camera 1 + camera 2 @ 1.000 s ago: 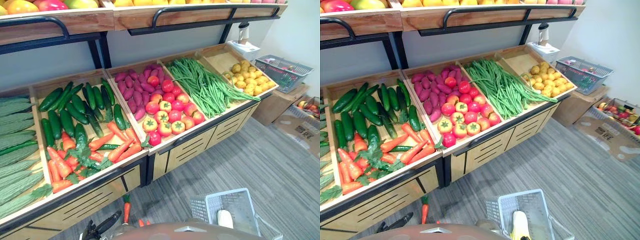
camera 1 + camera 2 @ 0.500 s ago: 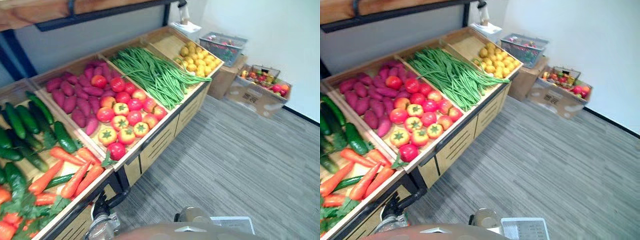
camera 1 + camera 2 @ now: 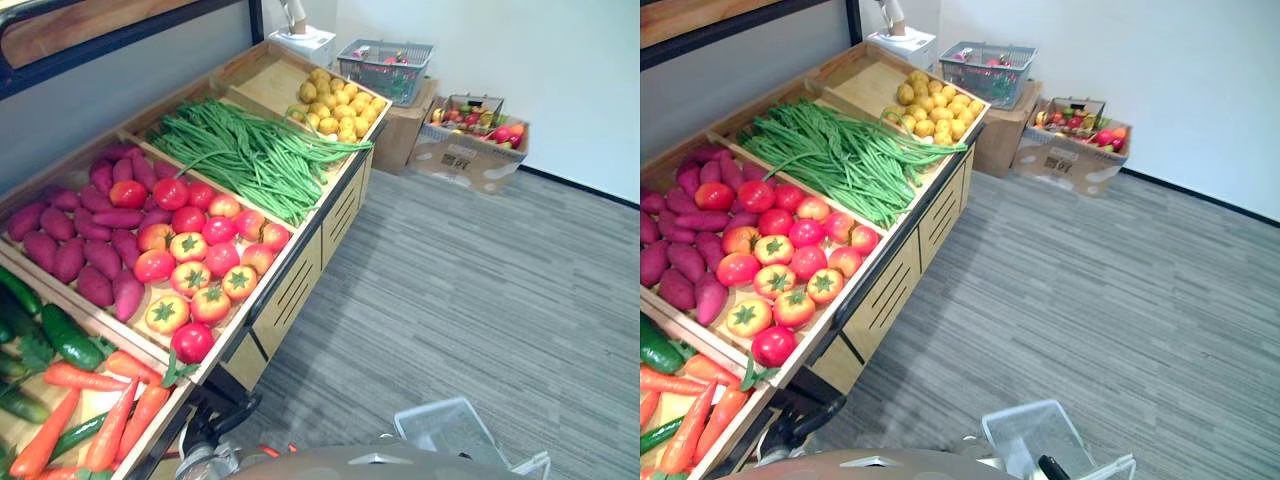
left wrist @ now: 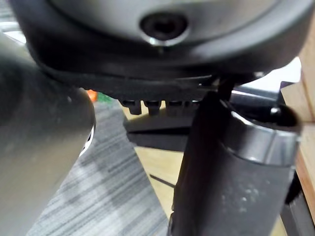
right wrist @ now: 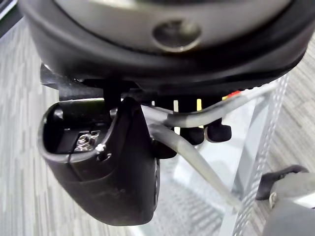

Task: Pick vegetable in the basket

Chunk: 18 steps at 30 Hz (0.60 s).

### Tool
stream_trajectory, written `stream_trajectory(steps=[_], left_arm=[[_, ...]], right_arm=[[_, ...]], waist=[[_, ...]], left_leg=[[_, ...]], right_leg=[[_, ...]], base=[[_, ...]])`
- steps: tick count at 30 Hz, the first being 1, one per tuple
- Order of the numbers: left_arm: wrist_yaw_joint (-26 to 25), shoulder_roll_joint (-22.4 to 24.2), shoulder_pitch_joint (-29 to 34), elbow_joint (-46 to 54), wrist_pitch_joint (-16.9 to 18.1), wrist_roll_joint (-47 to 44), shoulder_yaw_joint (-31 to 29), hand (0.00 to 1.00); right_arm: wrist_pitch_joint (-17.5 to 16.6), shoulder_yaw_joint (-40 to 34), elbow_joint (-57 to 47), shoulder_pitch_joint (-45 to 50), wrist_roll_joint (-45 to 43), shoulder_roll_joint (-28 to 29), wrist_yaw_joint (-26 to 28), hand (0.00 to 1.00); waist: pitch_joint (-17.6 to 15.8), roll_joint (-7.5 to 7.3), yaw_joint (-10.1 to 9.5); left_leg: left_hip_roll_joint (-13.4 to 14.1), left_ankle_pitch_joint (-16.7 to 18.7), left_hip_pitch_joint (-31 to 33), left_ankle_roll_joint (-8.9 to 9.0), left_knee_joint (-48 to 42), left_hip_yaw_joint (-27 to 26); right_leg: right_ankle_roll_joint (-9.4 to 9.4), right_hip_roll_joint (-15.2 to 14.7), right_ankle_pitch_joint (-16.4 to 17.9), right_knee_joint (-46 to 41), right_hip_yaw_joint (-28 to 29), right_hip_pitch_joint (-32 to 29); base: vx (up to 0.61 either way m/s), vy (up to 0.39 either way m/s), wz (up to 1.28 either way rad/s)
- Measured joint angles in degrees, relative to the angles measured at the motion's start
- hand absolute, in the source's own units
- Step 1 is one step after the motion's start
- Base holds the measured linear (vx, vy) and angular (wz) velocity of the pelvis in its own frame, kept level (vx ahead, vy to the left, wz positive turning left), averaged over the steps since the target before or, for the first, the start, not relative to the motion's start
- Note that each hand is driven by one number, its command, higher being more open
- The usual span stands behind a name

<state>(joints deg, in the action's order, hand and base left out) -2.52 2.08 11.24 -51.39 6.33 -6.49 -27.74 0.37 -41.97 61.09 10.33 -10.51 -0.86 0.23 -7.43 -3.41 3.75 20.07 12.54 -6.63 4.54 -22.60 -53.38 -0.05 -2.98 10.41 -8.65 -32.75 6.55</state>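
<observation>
Head stereo pair: high, tilted down, facing along the produce stand (image 3: pixel 292 296) on its left, grey floor (image 3: pixel 480 280) on the right. Both eyes share tomatoes (image 3: pixel 780 245), green beans (image 3: pixel 250 155), far cardboard box (image 3: pixel 1070 160); slight sideways offset. Left wrist cam: right up against left hand (image 4: pixel 162 54), floor beyond. Right wrist cam: equally close on right hand (image 5: pixel 113 167), wire basket (image 5: pixel 194 119) handle past it.

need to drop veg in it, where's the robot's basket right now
The pale mesh basket sits at the eye views' bottom edge, right of centre, above the grey floor, its wire handle hooked in the right hand.
</observation>
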Motion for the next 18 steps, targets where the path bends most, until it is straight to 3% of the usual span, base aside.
stream_trajectory(steps=[4,11,16,18], left_arm=[[0.19,-0.33,-1.51,-1.56,-2.06,-0.57,-2.68,1.00],[-0.62,-0.73,-2.21,-2.79,-4.23,-1.30,-4.00,1.00],[-0.96,-0.77,-2.21,-2.90,-4.17,-1.40,-3.83,1.00],[-0.59,-0.78,-1.76,-2.86,-3.63,-0.35,-3.03,1.00]], right_arm=[[-0.93,1.36,0.00,-1.17,-0.06,1.22,1.15,0.00],[-2.41,0.24,0.19,-1.22,0.14,1.71,2.26,0.00],[-2.37,-1.84,2.21,-1.18,0.07,1.71,2.04,0.00],[-2.33,-1.57,2.27,-1.12,0.05,1.75,1.96,0.00]], waist=[[-0.85,-0.75,-0.42],[-1.16,-0.39,-0.14],[-1.83,0.23,0.67],[-2.04,1.31,1.24]], left_leg=[[-1.54,-0.66,-3.06,-0.20,2.03,-2.25],[-1.09,-0.66,-6.94,-0.19,1.45,-4.56],[0.94,-0.62,-8.54,-0.19,-1.41,-6.57],[2.93,-0.35,-8.78,-0.74,-5.45,-5.60]], right_leg=[[-0.02,0.29,-2.45,3.65,1.38,2.84],[0.09,1.39,-3.55,7.21,3.42,6.54],[0.01,2.41,-3.80,7.93,5.93,7.61],[-0.22,3.67,-3.74,8.34,9.43,7.49]], base=[[0.02,0.081,-0.19],[-0.03,0.041,-0.14],[-0.04,0.023,-0.24],[-0.05,0.007,-0.62]])
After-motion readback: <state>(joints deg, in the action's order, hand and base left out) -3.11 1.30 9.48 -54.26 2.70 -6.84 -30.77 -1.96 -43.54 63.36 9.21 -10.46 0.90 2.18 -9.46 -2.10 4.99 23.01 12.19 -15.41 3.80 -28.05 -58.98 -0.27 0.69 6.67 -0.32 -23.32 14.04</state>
